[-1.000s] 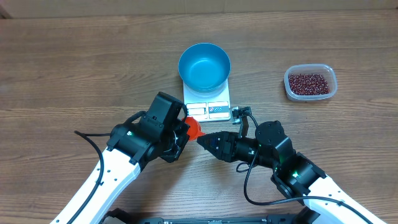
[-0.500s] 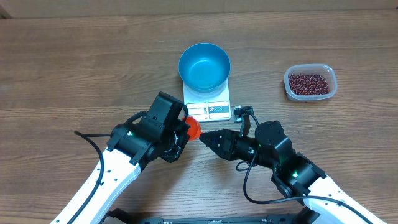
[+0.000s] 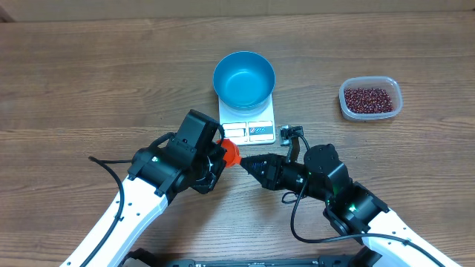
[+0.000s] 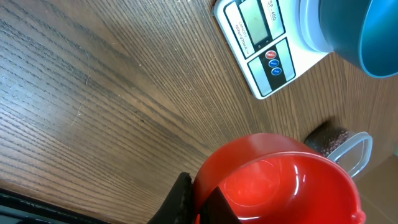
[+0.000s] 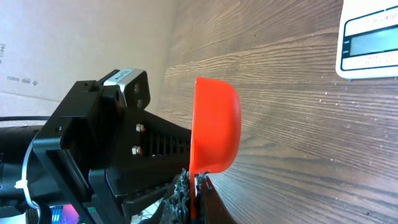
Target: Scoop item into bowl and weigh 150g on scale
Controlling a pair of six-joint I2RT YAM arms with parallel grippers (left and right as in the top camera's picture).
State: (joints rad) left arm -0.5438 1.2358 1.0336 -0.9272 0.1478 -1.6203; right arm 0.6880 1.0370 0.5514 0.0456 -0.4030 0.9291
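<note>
Right gripper (image 3: 243, 162) has closed in, and I see it pinching the handle of the small orange-red plastic scoop (image 3: 231, 153); left gripper (image 3: 220, 155) clamps the other side.

The right gripper (image 3: 243, 160) now has its jaws pinched onto the handle of the orange-red scoop (image 3: 231, 153); earlier they stood apart, just beside it.

Surface: brown wood-grain table (image 3: 89, 74). Directly on it: flat white square scale (image 3: 249, 131), upper centre; clear rounded-rectangular plastic container (image 3: 398, 96), upper right, well apart.
</note>
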